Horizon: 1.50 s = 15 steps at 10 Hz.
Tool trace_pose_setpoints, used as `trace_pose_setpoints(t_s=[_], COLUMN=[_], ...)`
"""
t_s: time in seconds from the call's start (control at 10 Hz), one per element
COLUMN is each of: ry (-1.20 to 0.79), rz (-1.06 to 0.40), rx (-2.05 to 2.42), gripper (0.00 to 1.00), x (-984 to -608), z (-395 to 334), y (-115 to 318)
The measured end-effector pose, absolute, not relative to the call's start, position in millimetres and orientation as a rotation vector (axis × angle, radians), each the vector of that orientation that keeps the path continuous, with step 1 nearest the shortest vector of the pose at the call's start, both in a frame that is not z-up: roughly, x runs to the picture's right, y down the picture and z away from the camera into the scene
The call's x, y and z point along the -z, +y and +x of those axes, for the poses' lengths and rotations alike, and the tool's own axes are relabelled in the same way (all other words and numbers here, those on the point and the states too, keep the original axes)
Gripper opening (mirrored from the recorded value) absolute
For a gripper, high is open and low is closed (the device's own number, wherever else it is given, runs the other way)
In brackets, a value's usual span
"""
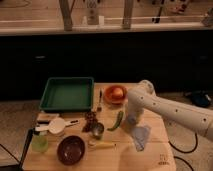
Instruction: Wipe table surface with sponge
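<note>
The light tan wooden table surface (115, 157) has a small dark mark (162, 161) near its front right corner. A pale blue-grey sponge or cloth (141, 136) lies flat on it at the right. My white arm comes in from the right and bends down at the elbow (142, 92). The gripper (131, 121) hangs low over the table, just left of and behind the sponge, next to a green vegetable (117, 121). It is apart from the sponge.
A green tray (67, 93) stands at the back left and an orange bowl (115, 94) at the back middle. A dark bowl (71, 149), a green cup (40, 142), a white cup (56, 125) and a metal cup (97, 130) crowd the front left.
</note>
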<state>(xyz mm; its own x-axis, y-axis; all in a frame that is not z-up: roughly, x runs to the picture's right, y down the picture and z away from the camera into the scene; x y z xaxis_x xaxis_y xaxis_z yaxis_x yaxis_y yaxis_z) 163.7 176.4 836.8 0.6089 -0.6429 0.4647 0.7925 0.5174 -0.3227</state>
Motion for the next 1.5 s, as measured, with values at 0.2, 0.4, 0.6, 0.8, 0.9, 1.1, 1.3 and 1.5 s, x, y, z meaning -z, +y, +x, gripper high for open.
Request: trace_pose_setpoints(t_s=[0.2, 0.4, 0.6, 0.8, 0.9, 1.1, 1.3, 1.5], ry=[-0.283, -0.226, -0.170, -0.154, -0.154, -0.179, -0.241, -0.276], rz=[-0.568, -0.578, -0.574, -0.566, -0.554, -0.535, -0.512, -0.516], rx=[0.865, 0.818, 0.772, 0.761, 0.760, 0.786, 0.853, 0.903], gripper=[0.02, 0.02, 0.02, 0.02, 0.02, 0.02, 0.02, 0.02], x=[-831, -835, -854, -866, -873, -877, -868, -856], z=[185, 215, 230, 227, 221, 204, 171, 163], y=[188, 184, 163, 149, 140, 131, 137, 151])
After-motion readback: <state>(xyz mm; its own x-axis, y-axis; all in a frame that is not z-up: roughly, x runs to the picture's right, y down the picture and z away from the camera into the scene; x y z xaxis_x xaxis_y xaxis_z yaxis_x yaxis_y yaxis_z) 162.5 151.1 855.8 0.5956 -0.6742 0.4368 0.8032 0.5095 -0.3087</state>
